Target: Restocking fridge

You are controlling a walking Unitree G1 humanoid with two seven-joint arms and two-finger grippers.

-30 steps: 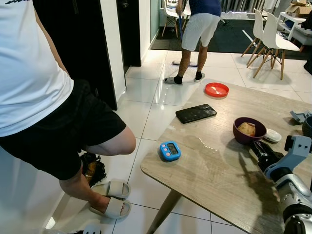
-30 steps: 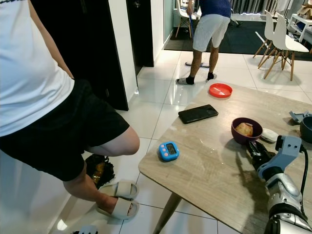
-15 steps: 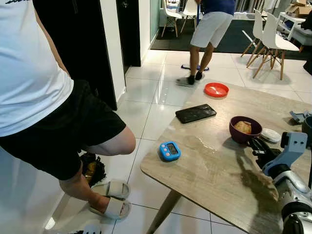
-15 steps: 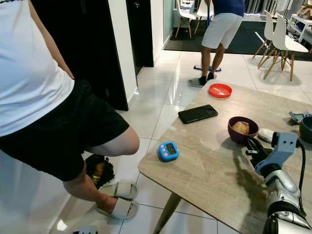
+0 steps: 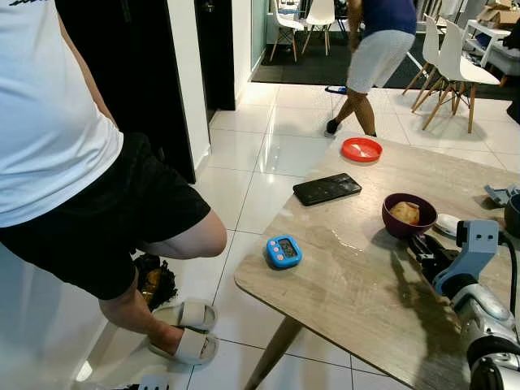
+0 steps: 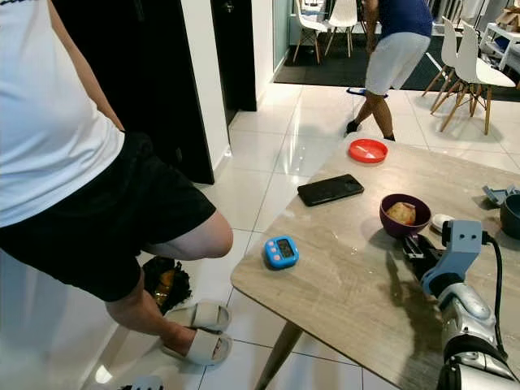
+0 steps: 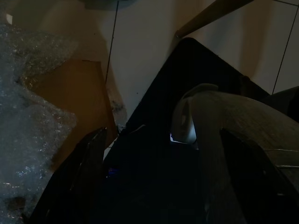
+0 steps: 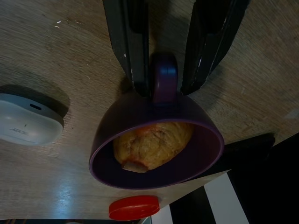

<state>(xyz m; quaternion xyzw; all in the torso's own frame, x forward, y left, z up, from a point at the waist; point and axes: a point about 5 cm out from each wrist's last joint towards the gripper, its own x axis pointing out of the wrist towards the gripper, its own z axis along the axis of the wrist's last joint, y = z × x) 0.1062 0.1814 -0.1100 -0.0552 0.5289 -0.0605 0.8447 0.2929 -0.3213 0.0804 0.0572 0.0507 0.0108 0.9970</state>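
Note:
A purple bowl (image 5: 409, 214) holding a piece of bread (image 8: 152, 142) stands on the wooden table (image 5: 349, 284), toward its right side. My right gripper (image 5: 419, 244) lies low on the table just in front of the bowl. In the right wrist view its two black fingers (image 8: 133, 51) straddle the bowl's short handle (image 8: 163, 77), close on both sides and open. The left wrist view is dark. There my left gripper (image 7: 163, 177) hangs low over the floor with its fingers wide apart, above a pale slipper (image 7: 196, 116).
A black phone (image 5: 327, 188), a blue timer (image 5: 283, 251), a red lid (image 5: 361, 149) and a white case (image 5: 448, 223) lie on the table. A person in white shirt and black shorts (image 5: 73, 179) stands close at left. Another person (image 5: 378, 57) moves near white chairs (image 5: 455, 69).
My right gripper has slid forward until its fingers flank the bowl's handle, and the bowl shifted slightly left. The person at the back walked to the right.

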